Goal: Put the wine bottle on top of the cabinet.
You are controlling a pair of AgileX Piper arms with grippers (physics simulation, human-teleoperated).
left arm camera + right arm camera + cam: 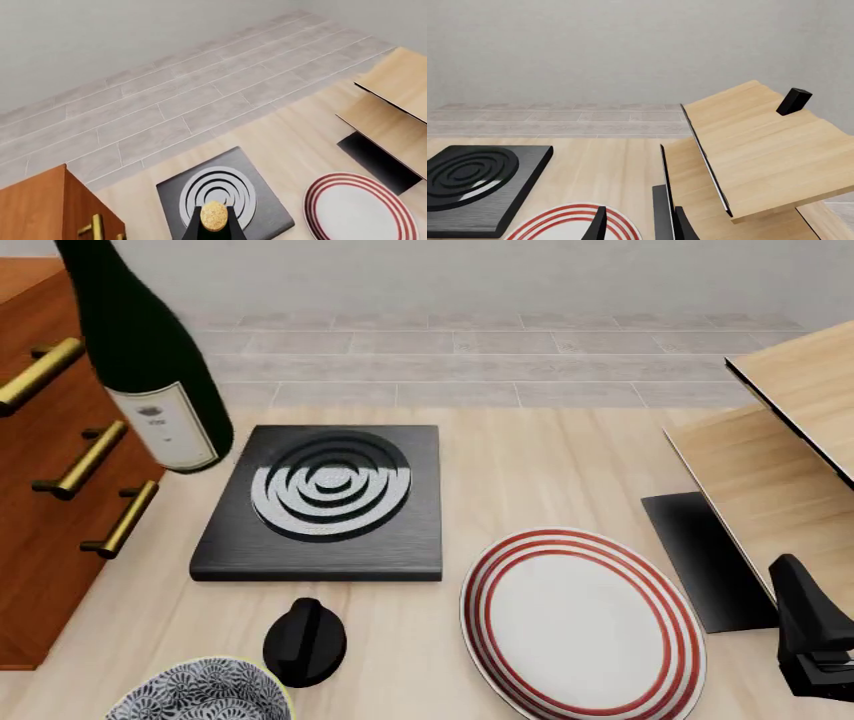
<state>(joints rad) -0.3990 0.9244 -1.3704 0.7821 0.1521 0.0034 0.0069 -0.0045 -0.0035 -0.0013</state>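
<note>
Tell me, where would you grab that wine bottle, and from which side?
The wine bottle is tall, slim and tilted only slightly, so grip the long neck just under the cork, closing from either side. The left gripper already seems to hold it there, lifted beside the cabinet.

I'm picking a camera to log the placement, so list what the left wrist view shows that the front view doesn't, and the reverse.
Left wrist only: the wine bottle's cork end between the left jaws, and part of the cabinet's top.
Front only: the bottle's green body and white label, three brass handles, a black knob, a patterned bowl, and part of the right arm.
Both: the black burner plate, the red-striped plate, the pale wood furniture, and the cabinet.
</note>
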